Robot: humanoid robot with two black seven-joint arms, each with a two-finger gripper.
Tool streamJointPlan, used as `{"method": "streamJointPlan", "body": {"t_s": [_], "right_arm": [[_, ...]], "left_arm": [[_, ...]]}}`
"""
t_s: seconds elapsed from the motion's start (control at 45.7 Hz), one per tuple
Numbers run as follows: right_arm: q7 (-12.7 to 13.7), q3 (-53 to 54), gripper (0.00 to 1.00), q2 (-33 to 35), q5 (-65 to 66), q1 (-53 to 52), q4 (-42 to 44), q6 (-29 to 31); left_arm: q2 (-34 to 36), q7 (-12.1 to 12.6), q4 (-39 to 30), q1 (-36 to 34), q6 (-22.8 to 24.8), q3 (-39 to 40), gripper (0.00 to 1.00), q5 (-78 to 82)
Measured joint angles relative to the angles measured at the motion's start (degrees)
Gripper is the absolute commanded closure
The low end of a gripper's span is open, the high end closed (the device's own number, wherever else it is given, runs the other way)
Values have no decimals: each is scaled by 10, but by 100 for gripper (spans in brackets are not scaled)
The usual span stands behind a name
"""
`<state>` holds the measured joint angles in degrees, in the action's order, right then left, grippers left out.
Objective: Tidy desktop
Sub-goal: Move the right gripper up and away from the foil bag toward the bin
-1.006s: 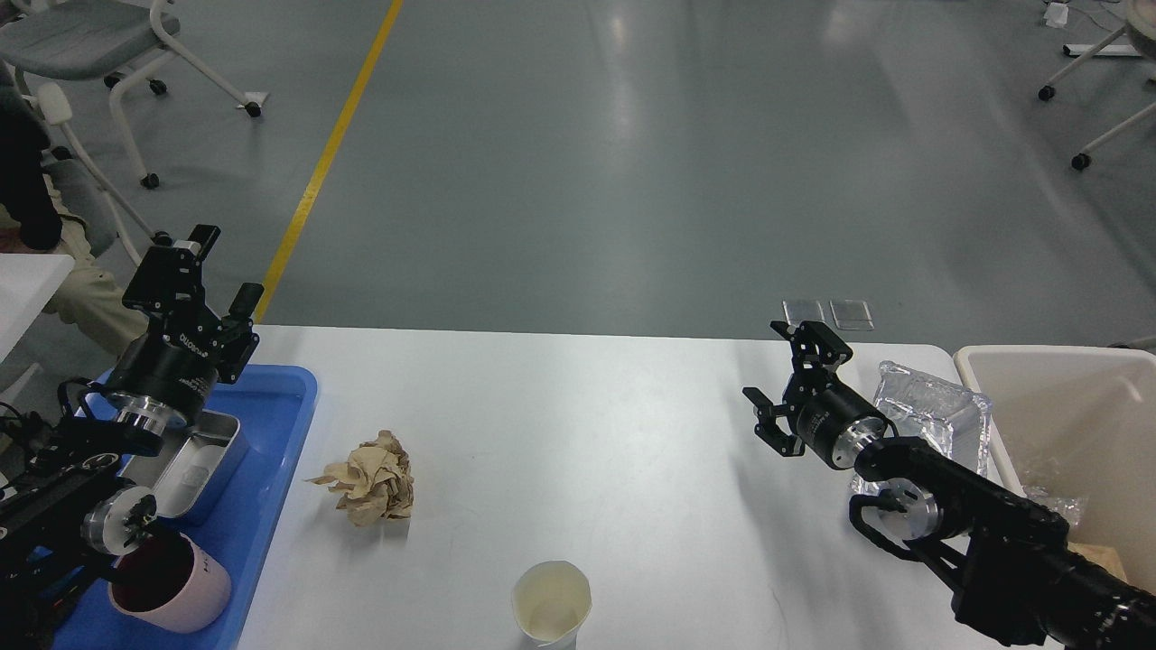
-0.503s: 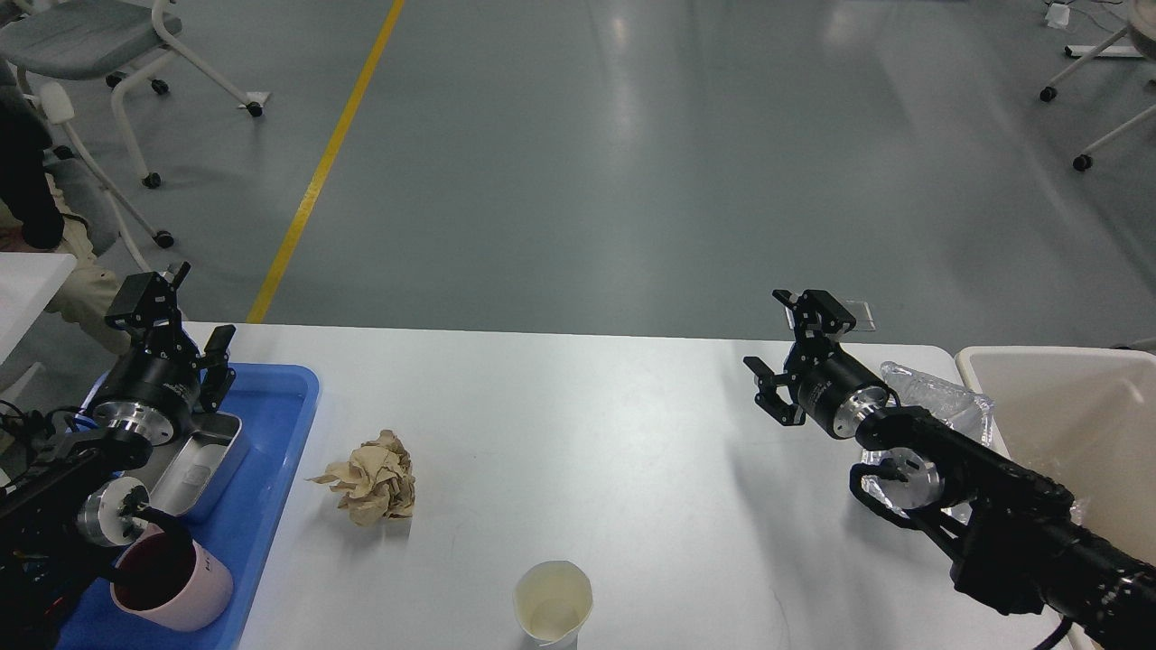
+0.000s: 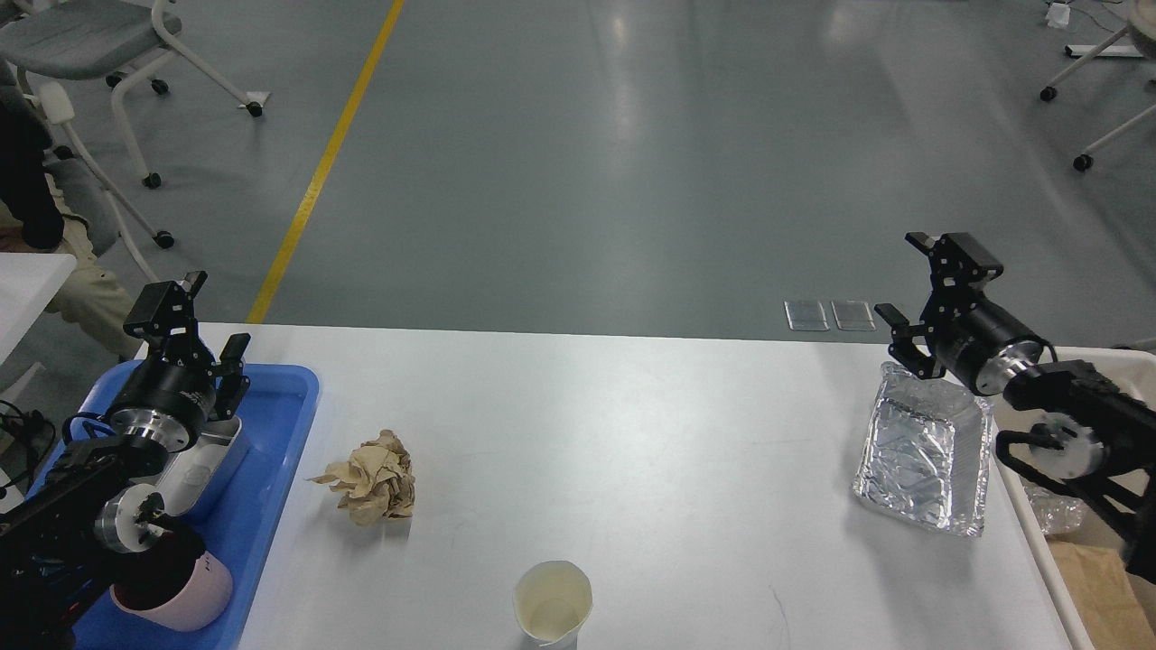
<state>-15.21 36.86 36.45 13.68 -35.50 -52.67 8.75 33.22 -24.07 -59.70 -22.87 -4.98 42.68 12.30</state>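
Blue tray below left pincer, desktop below right [image 3: 930,289]

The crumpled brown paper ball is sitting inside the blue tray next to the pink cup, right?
Not quite. The head view shows the crumpled brown paper ball lying on the white desktop, just to the right of the blue tray, not inside it. The pink cup is indeed in the tray.

Desktop [image 3: 632,433] centre open; obstacles: crumpled paper [image 3: 370,477] left, paper cup [image 3: 552,602] front, foil tray [image 3: 926,449] right.
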Motion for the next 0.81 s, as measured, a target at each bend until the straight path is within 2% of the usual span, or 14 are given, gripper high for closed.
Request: {"method": "streamJointPlan", "body": {"t_s": [0.197, 0.394, 0.634, 0.809], "right_arm": [[-39, -27, 0, 135, 9, 41, -115, 70], [-68, -39, 0, 254, 98, 100, -232, 84], [-77, -43, 0, 382, 187, 169, -345, 78], [-77, -66, 0, 484, 218, 181, -384, 78]], "left_arm": [[-7, 0, 2, -1, 0, -1, 4, 5], [-5, -1, 3, 1, 4, -2, 4, 6], [-3, -1, 4, 1, 5, -2, 4, 7], [-5, -2, 4, 1, 7, -2, 4, 9]]}}
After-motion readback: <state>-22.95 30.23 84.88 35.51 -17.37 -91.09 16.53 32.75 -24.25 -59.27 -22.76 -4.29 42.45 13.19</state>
